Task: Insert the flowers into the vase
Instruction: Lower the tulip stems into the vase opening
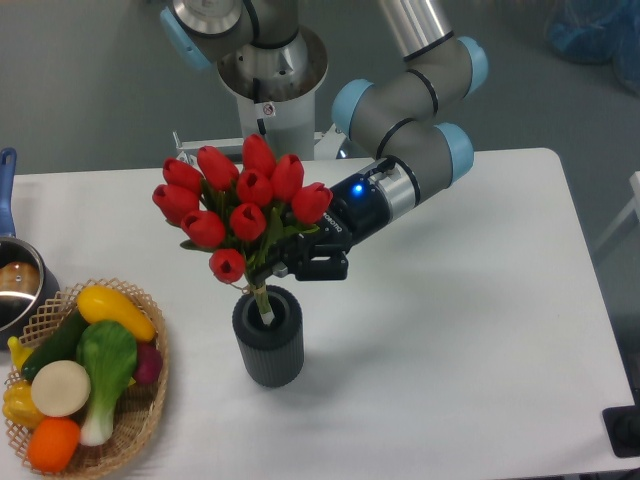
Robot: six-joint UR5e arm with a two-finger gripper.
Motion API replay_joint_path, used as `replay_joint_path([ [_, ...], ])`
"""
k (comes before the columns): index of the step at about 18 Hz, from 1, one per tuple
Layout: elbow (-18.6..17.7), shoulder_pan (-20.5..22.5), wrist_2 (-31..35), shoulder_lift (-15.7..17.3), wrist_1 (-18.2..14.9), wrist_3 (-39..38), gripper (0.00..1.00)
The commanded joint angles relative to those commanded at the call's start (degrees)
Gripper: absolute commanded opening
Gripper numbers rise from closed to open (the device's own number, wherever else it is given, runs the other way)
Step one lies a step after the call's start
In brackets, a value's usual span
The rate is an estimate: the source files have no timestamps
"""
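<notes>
The flowers [245, 205] stood tilted, stem ends already inside the vase [269, 336] mouth on the bench [460, 330]. The tool [288, 262] pinched the stems just above the rim. Insertion step under way; next likely lowering, then release.

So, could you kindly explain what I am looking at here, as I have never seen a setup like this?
This is one fixed camera looking down at a white table. The grey and blue machine is a robot arm, ending in a black two-finger gripper. The gripper is shut on the stems of the flowers, a bunch of red tulips, whose stem ends reach into the mouth of the dark ribbed vase. At the left stand a wicker basket of toy vegetables and part of a metal pot with a blue handle.
</notes>
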Motion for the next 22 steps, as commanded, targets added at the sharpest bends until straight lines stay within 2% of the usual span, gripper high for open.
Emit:
replay_joint_path([
  [12, -4.40, 0.09, -0.18, -0.09, 0.09, 0.26, 0.07],
  [22, -4.75, 0.00, -0.18, -3.86, 0.09, 5.27, 0.07],
])
